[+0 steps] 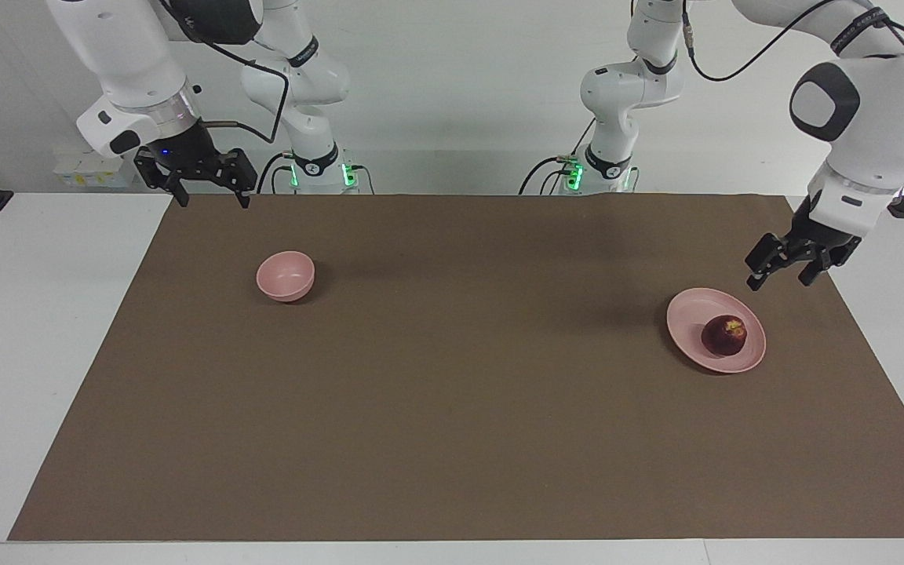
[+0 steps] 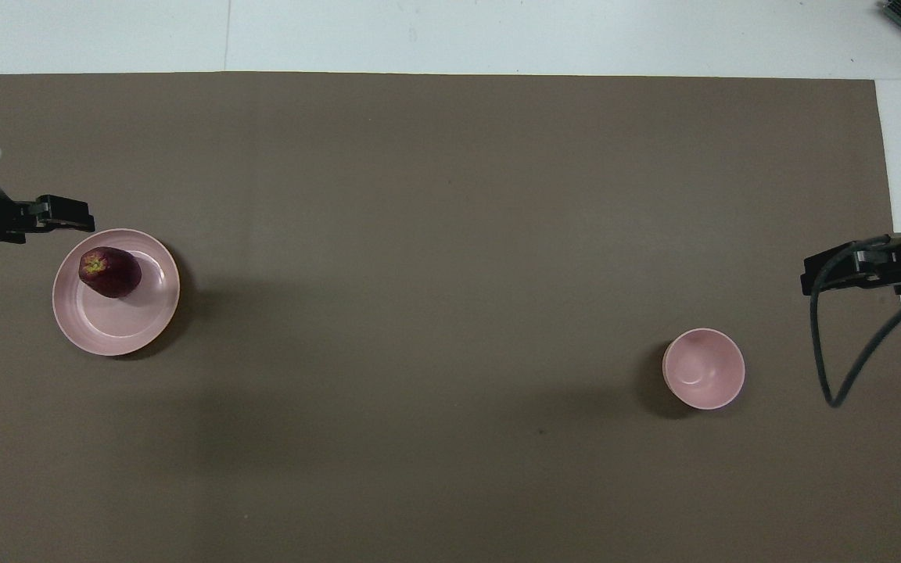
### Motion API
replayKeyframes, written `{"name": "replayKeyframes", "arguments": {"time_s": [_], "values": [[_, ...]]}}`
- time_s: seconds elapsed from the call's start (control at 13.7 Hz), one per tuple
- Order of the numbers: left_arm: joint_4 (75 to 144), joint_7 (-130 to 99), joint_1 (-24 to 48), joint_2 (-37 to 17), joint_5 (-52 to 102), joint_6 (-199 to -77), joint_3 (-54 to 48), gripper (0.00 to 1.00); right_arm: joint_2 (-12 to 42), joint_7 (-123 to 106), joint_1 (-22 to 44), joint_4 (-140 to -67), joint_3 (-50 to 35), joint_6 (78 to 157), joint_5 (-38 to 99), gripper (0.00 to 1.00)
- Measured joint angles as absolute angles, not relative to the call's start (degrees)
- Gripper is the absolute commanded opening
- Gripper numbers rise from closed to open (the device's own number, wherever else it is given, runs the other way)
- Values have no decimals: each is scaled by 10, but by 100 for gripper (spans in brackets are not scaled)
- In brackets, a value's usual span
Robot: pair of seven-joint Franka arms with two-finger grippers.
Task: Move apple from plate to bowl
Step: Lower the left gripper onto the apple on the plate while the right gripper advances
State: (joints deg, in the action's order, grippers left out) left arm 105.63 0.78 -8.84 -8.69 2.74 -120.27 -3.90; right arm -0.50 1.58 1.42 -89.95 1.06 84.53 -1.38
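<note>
While one apple (image 1: 724, 336) occupies one plate (image 1: 691, 310), both tools (image 1: 780, 275) (image 1: 211, 195) hang seemingly released.

The apple (image 1: 724, 335) lies on the plate (image 1: 691, 306), off-centre, toward 11 o'clock of the plate in the overhead view. The plate sits on the mat (image 1: 452, 392) at the left arm's end. The bowl (image 1: 286, 275) stands on the mat at the right arm's end, well apart from the plate, toward 4 o'clock overhead.
</note>
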Motion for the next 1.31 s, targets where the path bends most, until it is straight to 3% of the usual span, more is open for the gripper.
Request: {"name": "replayKeyframes", "arguments": {"time_s": [0.44, 0.95, 1.02, 1.09, 1.17, 1.31], "values": [[1150, 8, -89, -124, 27, -1300, -40, 100, -10, 16, 14, -905, 10, 845, -11, 100], [1176, 8, -93, -127, 27, -1321, -40, 100, -23, 16, 27, -946, 10, 887, 33, 100], [1177, 8, -93, -127, 27, -1321, -40, 95, -25, 16, 29, -953, 10, 896, 44, 100], [1177, 8, -93, -127, 27, -1322, -40, 86, -27, 16, 32, -960, 9, 908, 50, 100], [1177, 8, -93, -127, 27, -1322, -40, 66, -29, 16, 37, -966, 9, 915, 56, 100], [1177, 8, -93, -128, 27, -1323, -41, 5, -31, 16, 50, -979, 9, 924, 86, 100]]}}
